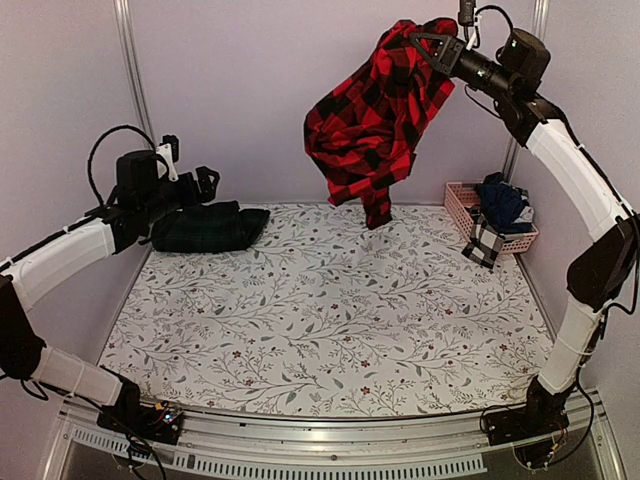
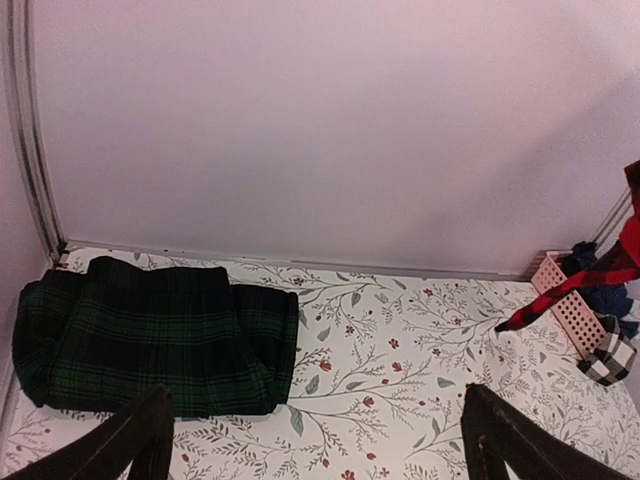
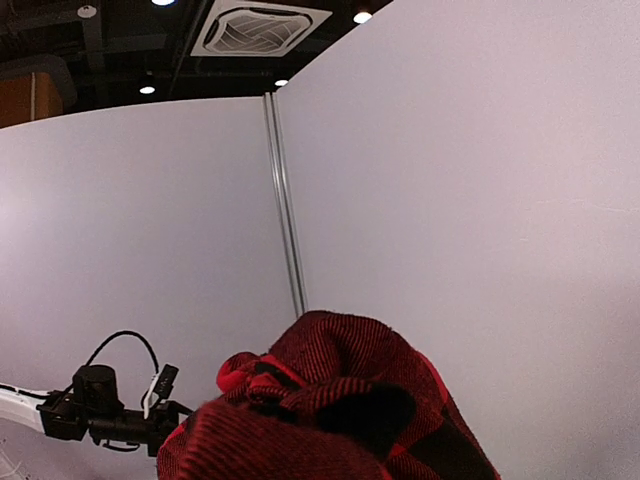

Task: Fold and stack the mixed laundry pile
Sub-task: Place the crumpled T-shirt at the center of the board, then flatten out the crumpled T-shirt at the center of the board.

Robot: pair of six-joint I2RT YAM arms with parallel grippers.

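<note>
High at the far right, your right gripper [image 1: 428, 42] is clamped tight on a bunched fold of the red-and-black checked flannel shirt [image 1: 372, 120]. The shirt hangs free in the air above the far part of the white leaf-patterned table cloth [image 1: 330, 330], and you cannot tell whether its lowest tail brushes the cloth. From the right wrist you see the shirt's crumpled top heaped over the fingers. At the far left, your left gripper [image 1: 205, 183] hovers with its jaws spread wide and nothing between them, in the air above and in front of the dark green tartan piece [image 1: 212, 228]. That piece lies folded flat in the far left corner of the cloth, and in the left wrist view the two dark fingers [image 2: 130, 445] stand well apart on its near side, not touching it. In the far right corner sits the pink slatted basket [image 1: 458, 205], holding dark navy clothes [image 1: 500, 200], with a black-and-white checked piece [image 1: 485, 243] draped over its near side.
</note>
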